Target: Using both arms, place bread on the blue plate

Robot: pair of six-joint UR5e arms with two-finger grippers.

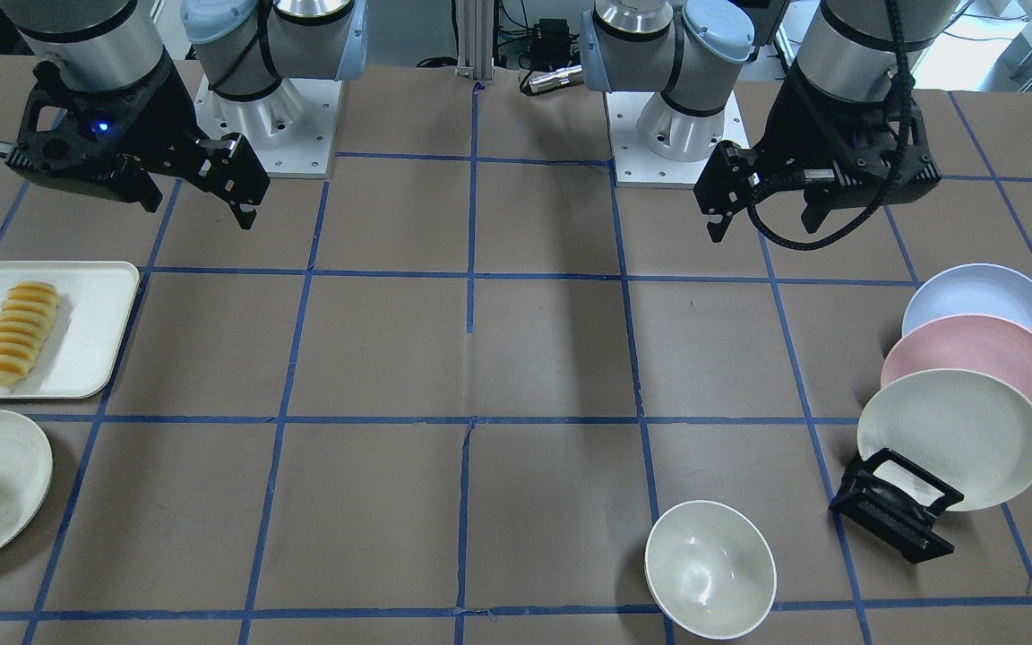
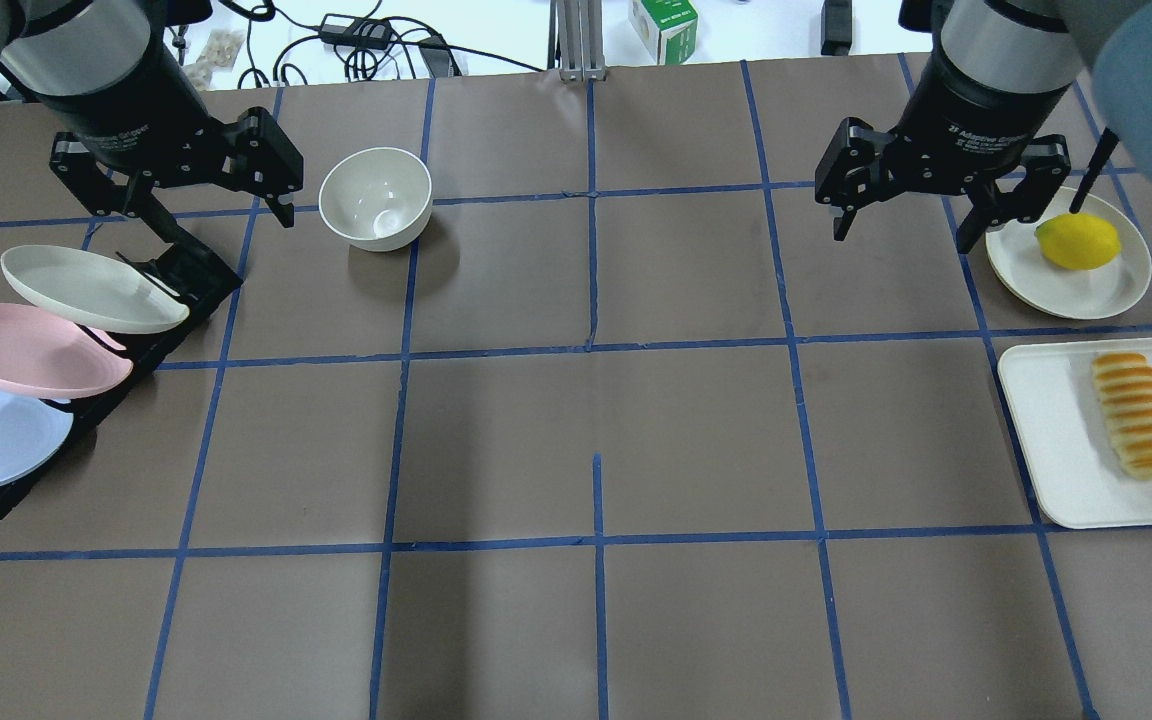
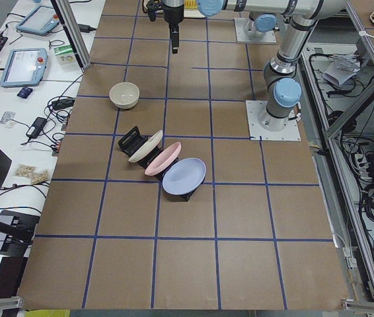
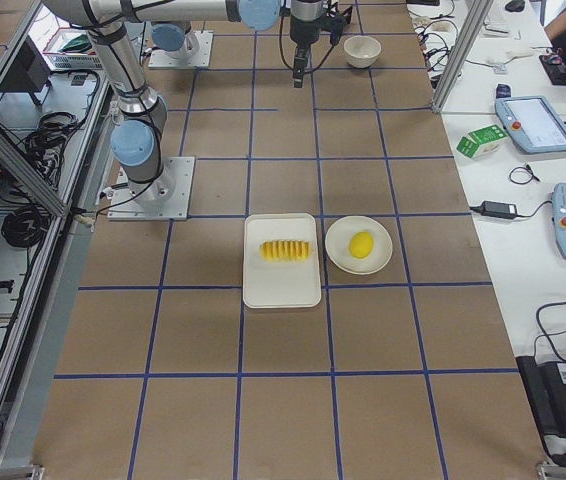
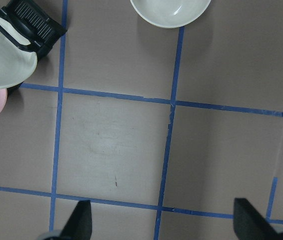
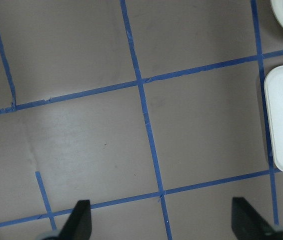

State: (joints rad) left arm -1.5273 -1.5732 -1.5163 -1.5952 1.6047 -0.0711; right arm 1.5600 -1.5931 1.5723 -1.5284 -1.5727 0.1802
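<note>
Front-facing view: the round white glossy bowl point(image 1: 710, 569) sits nearest, at the bottom edge right of centre, and is not part of the job.

The ridged orange-brown bread loaf point(image 1: 20, 332) lies on a white rectangular tray point(image 1: 99, 340) at the left edge, mid-height. The pale blue round plate point(image 1: 982, 300) is at the right edge, tilted in a black rack point(image 1: 897, 515). It is the uppermost of three there, with a pink plate point(image 1: 973, 358) and a cream plate point(image 1: 950, 439) overlapping in front of it.

Right claw point(image 1: 196, 202) is in the upper left of the frame, jaws apart and empty, hanging above the worktop up-frame of the bread and well apart from it. Left claw point(image 1: 764, 215) is in the upper right, jaws apart and empty, up-frame and left of the blue plate and well apart from it.

Judgement: nothing is grasped, so this is the start step. The next move looks like the left arm pulling the blue plate out of the rack onto open worktop. That needs a rim grip that clears the pink plate. The right arm should then take the loaf across its narrow width.
</note>
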